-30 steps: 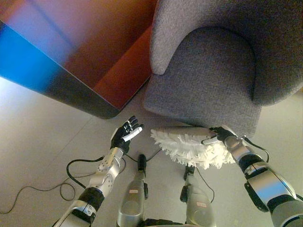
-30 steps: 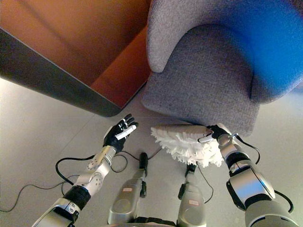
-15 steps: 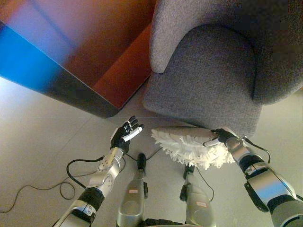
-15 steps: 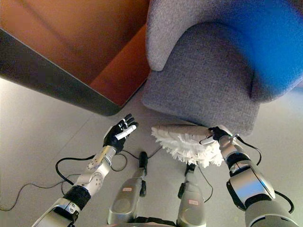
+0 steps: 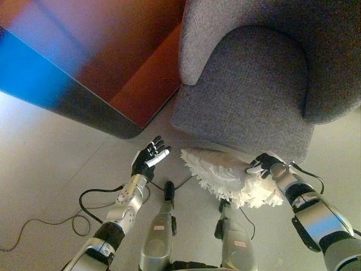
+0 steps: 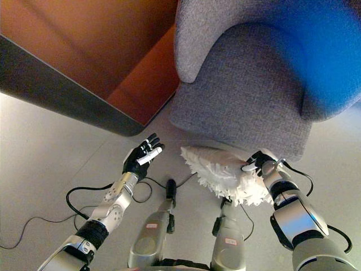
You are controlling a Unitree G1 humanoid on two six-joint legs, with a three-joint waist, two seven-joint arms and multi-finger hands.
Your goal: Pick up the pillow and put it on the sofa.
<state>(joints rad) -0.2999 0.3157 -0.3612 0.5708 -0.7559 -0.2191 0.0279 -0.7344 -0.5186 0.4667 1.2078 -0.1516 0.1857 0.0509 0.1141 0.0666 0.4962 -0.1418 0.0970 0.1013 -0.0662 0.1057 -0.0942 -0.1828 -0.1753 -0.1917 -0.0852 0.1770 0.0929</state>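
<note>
A white shaggy pillow [image 5: 225, 175] stands on the floor just in front of the grey sofa's [image 5: 248, 90] front edge, tilted with its right end low. My right hand [image 5: 263, 165] is just closing on the pillow's right edge. My left hand [image 5: 149, 160] is open and empty, fingers spread, a short way left of the pillow and apart from it. The sofa's seat cushion [image 6: 242, 90] is bare.
A brown-orange cabinet [image 5: 96, 62] with a dark base stands to the left of the sofa, close to its armrest. Pale floor [image 5: 39, 169] spreads out at the left and below the sofa.
The pillow has tipped, its right end sagging lower under my right hand. My left hand has barely moved.
</note>
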